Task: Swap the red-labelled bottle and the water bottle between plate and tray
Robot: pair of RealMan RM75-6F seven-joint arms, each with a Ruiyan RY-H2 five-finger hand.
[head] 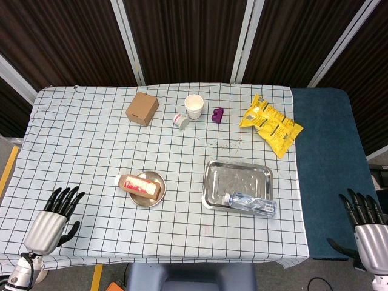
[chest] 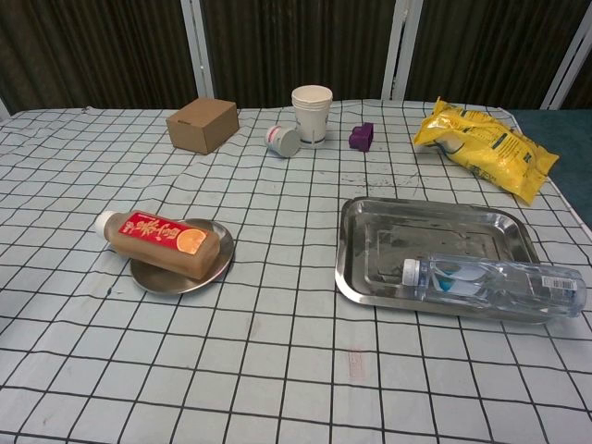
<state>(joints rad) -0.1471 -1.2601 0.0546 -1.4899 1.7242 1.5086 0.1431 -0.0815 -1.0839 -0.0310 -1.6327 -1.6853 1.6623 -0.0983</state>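
Your left hand (head: 53, 217), fingers spread and empty, is nearer the red-labelled brown bottle (head: 140, 186) lying crosswise on the small round metal plate (head: 156, 200); the clear water bottle (head: 251, 204) sits right of that plate, on the steel tray (head: 213, 182), nearer your empty, open-fingered right hand (head: 367, 225).

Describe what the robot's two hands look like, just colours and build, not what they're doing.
Both are human-shaped hands, visible only in the head view. The left hand has a smooth silver-grey shell over the palm and wrist, with slim black segmented fingers. The right hand matches it: silver-grey body, black fingers. A black cable shows at the left wrist, no markings can be made out, and the arms behind them are mostly out of frame.
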